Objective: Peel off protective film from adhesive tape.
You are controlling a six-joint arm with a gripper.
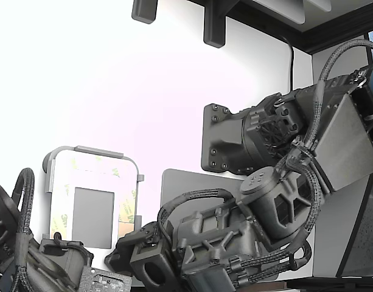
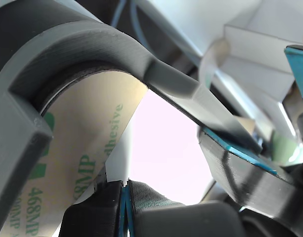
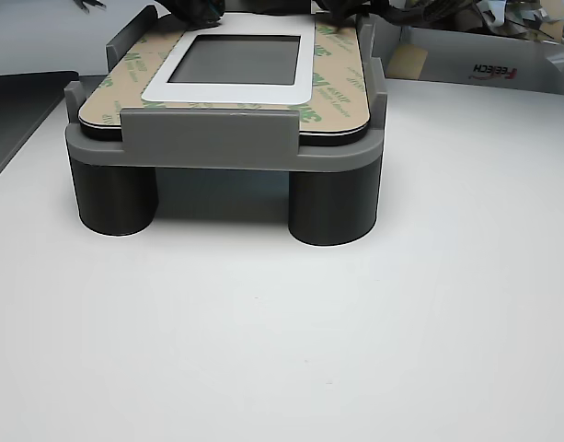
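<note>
We see a grey holder (image 3: 217,147) standing on round dark legs on the white table (image 3: 263,322). On top of it lies a flat part with rounded corners, its face covered by the protective film (image 3: 341,87), cream paper printed with green logos. The film forms a border around a white frame (image 3: 305,69), and inside that frame sits a grey panel (image 3: 235,58). The adhesive tape lies under the film, so we cannot see its own surface.

In the exterior view the same holder (image 1: 49,176) sits low toward the exterior view's left, with the film (image 1: 130,204) running along the part's edges. The arm (image 1: 247,231) bends down over the table, and its gripper (image 1: 134,246) reaches the near right corner of the part.

The wrist view is very close: the film (image 2: 82,163) curves beneath a grey rim of the holder (image 2: 57,44), green letters plain on it. Dark gripper parts show at the edges, but we cannot tell how far the gripper is open or whether it has hold of the film
</note>
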